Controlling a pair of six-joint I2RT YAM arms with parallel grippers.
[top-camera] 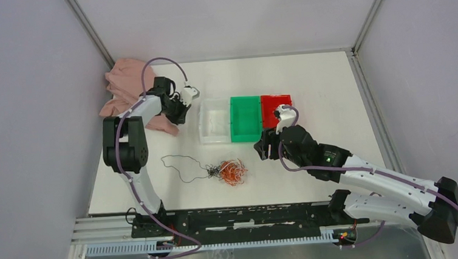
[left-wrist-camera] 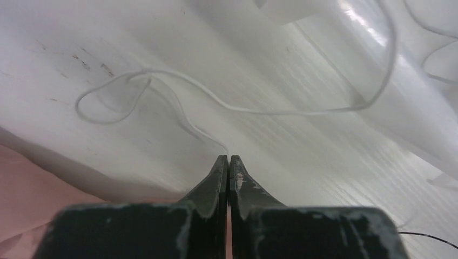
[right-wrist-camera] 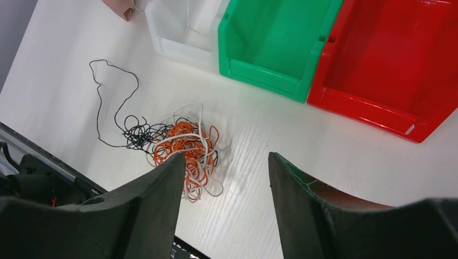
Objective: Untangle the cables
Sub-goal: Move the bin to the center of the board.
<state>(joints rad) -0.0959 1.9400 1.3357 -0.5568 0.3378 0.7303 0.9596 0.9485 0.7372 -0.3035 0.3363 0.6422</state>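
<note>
Left gripper, at ten o'clock on the table by the white bin, pinches a white wire. Right gripper hangs open, tangled cables at its eight o'clock.

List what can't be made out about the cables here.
- Left wrist view: whether the shut left claw pinches the white wire; its end vanishes where the jaws meet.
- Right wrist view: the tangle's near edge, hidden behind a finger of the right claw.
- Top view: the white wire in the white bin, too thin to see.
</note>
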